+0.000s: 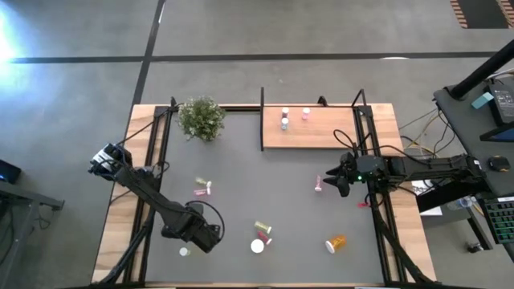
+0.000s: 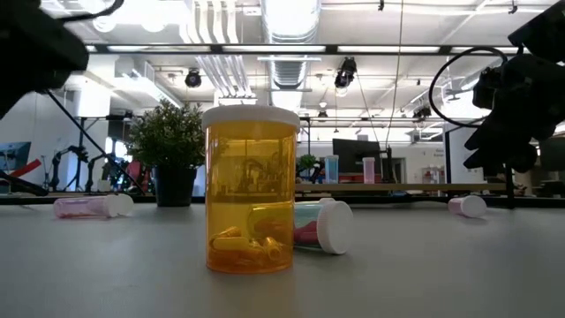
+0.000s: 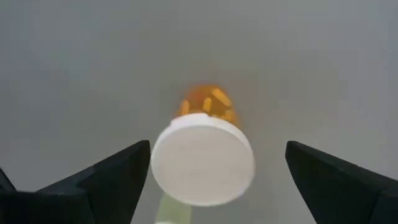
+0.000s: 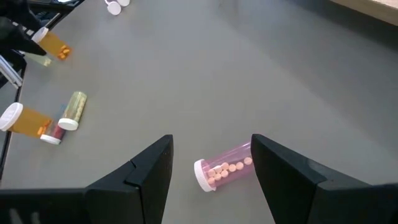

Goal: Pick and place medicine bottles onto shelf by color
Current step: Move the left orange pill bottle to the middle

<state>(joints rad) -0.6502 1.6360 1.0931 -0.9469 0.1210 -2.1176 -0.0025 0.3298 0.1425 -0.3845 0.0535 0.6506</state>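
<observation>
— Where's the right gripper [image 4: 211, 168]?
— By the table's right edge, fingers spread, over a pink bottle [image 4: 224, 169] lying on its side between them, untouched.
— And the left gripper [image 3: 208, 171]?
— Near the front edge, parted above an upright white-capped orange bottle [image 3: 204, 152].
— The shelf [image 1: 309, 138]?
— At the back edge, holding three small bottles.

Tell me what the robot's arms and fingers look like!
Both arms are dark, nearly black, built of jointed segments with black cables looping alongside. The left gripper and right gripper each end in two flat, wedge-shaped black fingers. A small green light glows on the right arm.
</observation>
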